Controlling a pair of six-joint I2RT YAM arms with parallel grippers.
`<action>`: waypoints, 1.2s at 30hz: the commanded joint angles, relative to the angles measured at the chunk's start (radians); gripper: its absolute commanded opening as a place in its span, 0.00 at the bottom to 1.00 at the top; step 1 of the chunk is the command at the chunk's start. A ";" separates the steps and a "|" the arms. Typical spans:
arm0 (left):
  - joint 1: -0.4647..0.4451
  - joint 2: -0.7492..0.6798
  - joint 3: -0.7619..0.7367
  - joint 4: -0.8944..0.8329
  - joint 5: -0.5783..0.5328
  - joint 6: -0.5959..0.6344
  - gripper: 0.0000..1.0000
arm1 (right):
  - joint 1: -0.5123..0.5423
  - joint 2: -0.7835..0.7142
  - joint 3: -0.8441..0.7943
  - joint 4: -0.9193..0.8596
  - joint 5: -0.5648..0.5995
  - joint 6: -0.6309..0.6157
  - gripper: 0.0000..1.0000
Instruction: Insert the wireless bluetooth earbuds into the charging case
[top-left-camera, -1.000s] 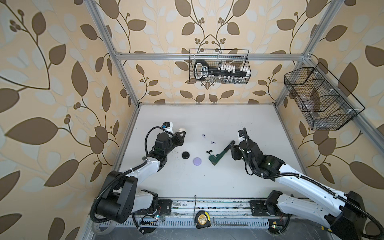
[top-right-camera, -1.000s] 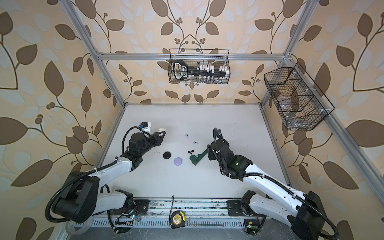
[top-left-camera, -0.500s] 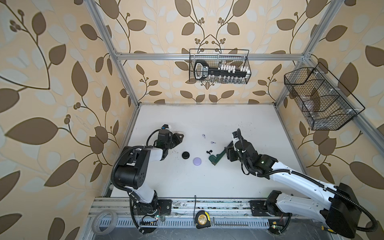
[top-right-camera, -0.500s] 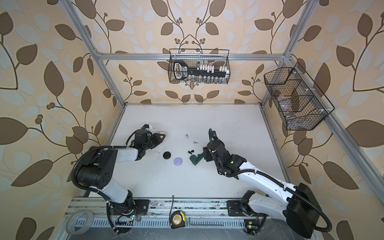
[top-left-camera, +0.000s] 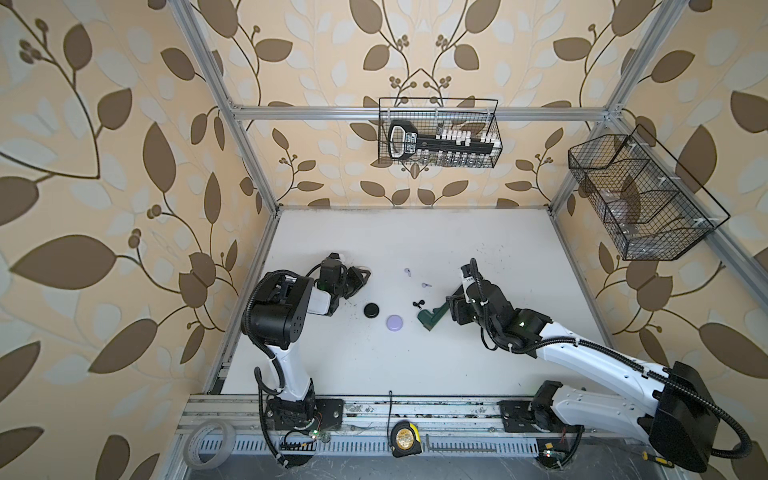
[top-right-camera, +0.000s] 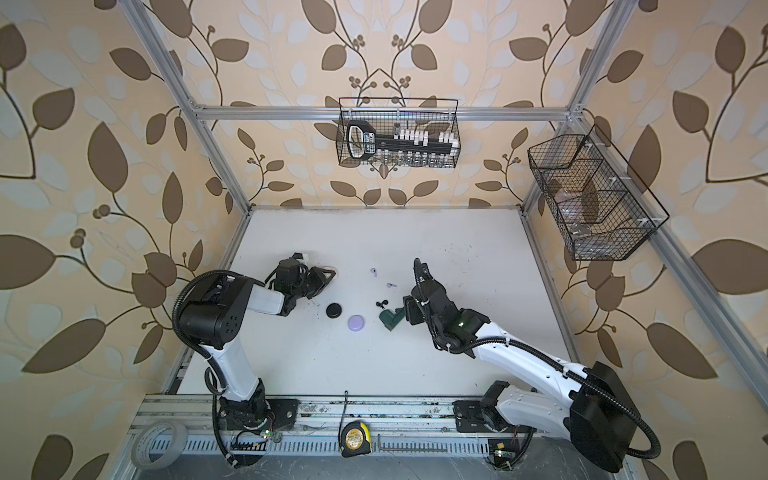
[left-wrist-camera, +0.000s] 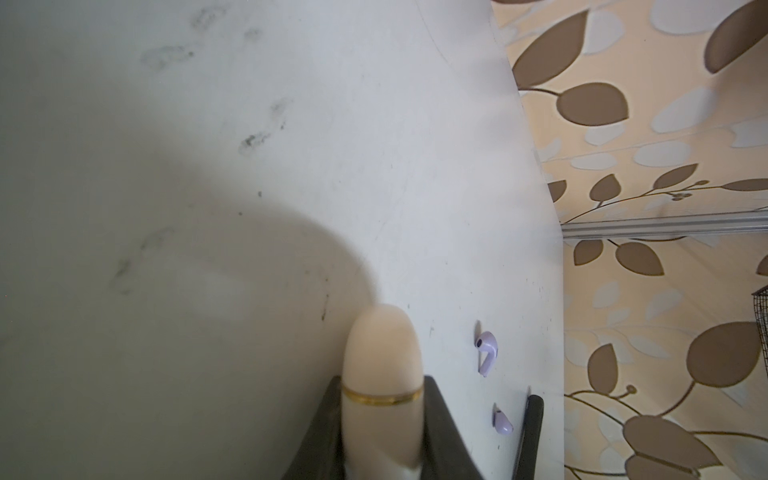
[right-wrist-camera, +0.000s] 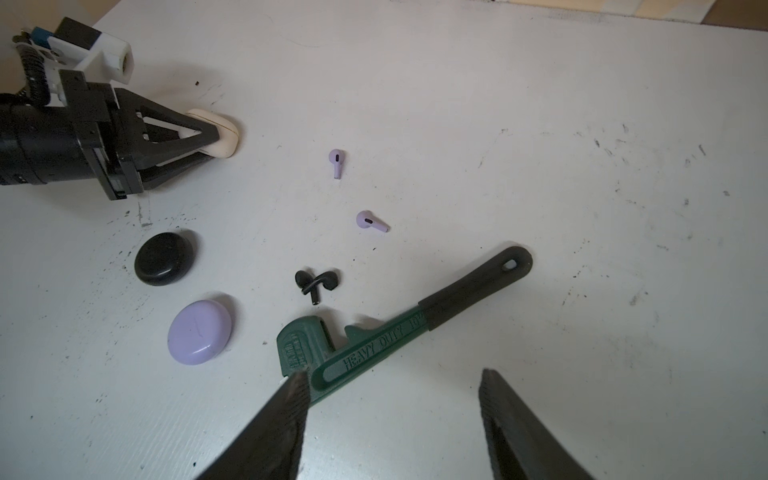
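Two things differ from a second ago. The left arm has folded its elbow up over the left edge of the table (top-left-camera: 415, 365), and the right gripper (right-wrist-camera: 395, 380) has slid along the green wrench (right-wrist-camera: 374, 345) toward its head while spreading its jaws wider.

The left gripper (right-wrist-camera: 210, 143) stays clenched on the cream charging case (right-wrist-camera: 226, 139), held low near the table's left edge. The case's lid looks shut. The right gripper's fingers are released and grasp nothing. They hang over the wrench shaft, and neither tip touches it.

No earbud is in a case yet. The lilac earbuds (right-wrist-camera: 336, 160) lie loose and apart near the table's middle. The black earbuds (right-wrist-camera: 316, 284) rest crossed together just beside the wrench head. The black case (right-wrist-camera: 164, 258) and lilac case (right-wrist-camera: 199, 332) sit closed between the left gripper and the wrench. White earbuds are not visible.

The right arm's shift probably sets up a reach for the black pair. A case must still be opened first.
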 joint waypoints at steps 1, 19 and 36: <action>0.011 -0.005 0.019 0.013 -0.006 0.005 0.00 | 0.007 0.013 0.034 0.003 -0.016 -0.009 0.66; 0.011 -0.145 -0.024 -0.115 -0.086 0.090 0.63 | 0.056 -0.004 0.036 0.009 0.007 -0.031 0.78; 0.011 -0.767 -0.131 -0.552 -0.280 0.374 0.97 | 0.339 0.003 0.135 -0.032 0.096 0.016 0.83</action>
